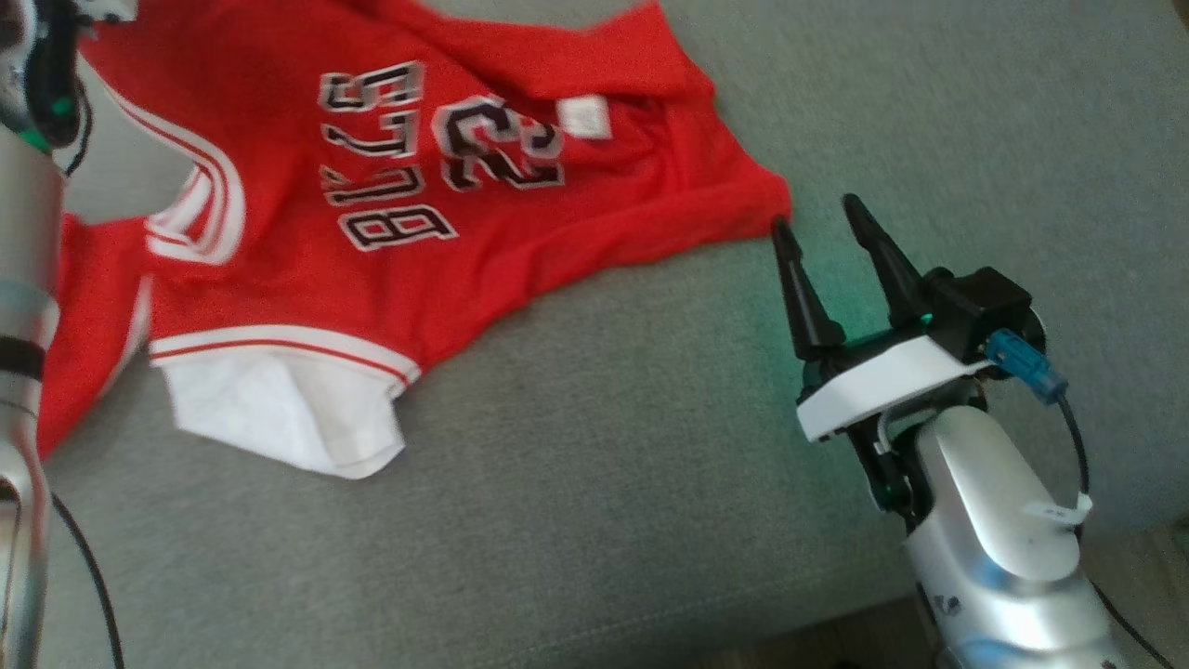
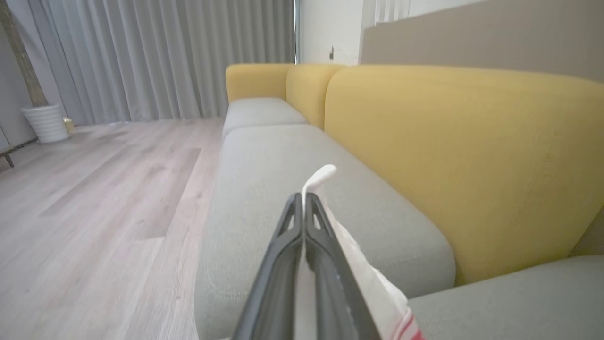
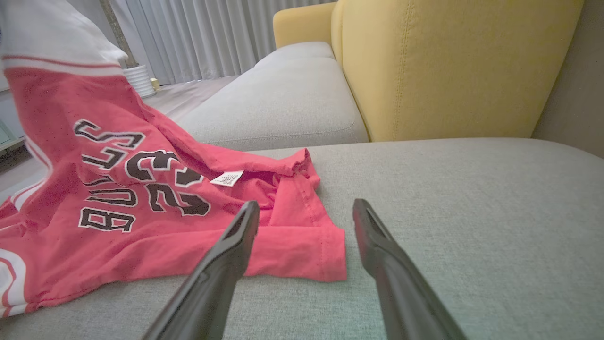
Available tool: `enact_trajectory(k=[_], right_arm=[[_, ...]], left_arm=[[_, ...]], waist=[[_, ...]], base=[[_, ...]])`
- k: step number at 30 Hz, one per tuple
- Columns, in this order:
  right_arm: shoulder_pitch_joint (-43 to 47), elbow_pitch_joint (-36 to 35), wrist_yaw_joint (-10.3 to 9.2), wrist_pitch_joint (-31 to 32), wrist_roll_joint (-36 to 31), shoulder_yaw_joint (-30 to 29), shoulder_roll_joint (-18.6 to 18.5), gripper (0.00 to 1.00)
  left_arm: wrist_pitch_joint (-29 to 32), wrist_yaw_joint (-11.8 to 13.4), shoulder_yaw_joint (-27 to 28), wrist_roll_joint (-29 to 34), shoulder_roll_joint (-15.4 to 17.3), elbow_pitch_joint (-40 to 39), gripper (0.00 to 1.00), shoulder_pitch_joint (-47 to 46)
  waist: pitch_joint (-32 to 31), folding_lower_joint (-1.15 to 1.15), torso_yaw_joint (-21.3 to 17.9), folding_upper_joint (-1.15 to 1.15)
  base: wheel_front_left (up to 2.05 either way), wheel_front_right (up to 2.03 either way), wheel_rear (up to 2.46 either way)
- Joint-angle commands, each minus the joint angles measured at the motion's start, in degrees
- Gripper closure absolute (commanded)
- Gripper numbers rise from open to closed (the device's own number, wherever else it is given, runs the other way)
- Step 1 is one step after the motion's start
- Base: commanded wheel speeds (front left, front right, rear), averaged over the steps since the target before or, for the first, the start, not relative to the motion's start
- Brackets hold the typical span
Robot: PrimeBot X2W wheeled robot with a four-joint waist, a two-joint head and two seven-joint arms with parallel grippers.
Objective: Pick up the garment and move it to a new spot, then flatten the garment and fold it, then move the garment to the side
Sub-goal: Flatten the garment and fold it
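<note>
Over the grey fabric sofa cushion [image 1: 604, 465], the left gripper [image 2: 304, 200] clamps the white edge of the red-and-white lettered jersey [image 1: 279, 288]; the right gripper [image 1: 816, 216] gapes empty beside its hem.

Head view: shirt [image 1: 279, 279] cut off at 12 o'clock; left forearm [image 1: 26, 242] hides its 9 o'clock side; print [image 1: 409, 158] blurred.
</note>
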Motion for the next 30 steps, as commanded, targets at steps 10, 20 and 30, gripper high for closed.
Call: enact_trajectory(k=[10,20,30], right_arm=[[-3.83,0.41,0.21,-2.29,1.14,2.07,0.16,0.00],[-1.40,1.33,0.21,-1.58,-2.77,-4.10,0.16,0.00],[5.27,-0.87,0.21,0.08,-5.38,-10.79,0.16,0.00]], left_arm=[[-5.48,-0.88,0.88,0.53,-0.21,11.21,0.00,-8.98],[-6.25,-4.84,7.19,-2.66,-2.64,-1.20,0.00,3.06],[-6.26,-4.93,11.66,-3.30,-7.00,-15.50,0.00,23.79]], waist=[[4.42,0.00,-0.08,0.00],[-2.32,0.00,7.41,0.00],[-9.41,0.00,15.13,0.00]], base=[[0.00,0.00,0.00],[0.00,0.00,0.00],[0.00,0.00,0.00]])
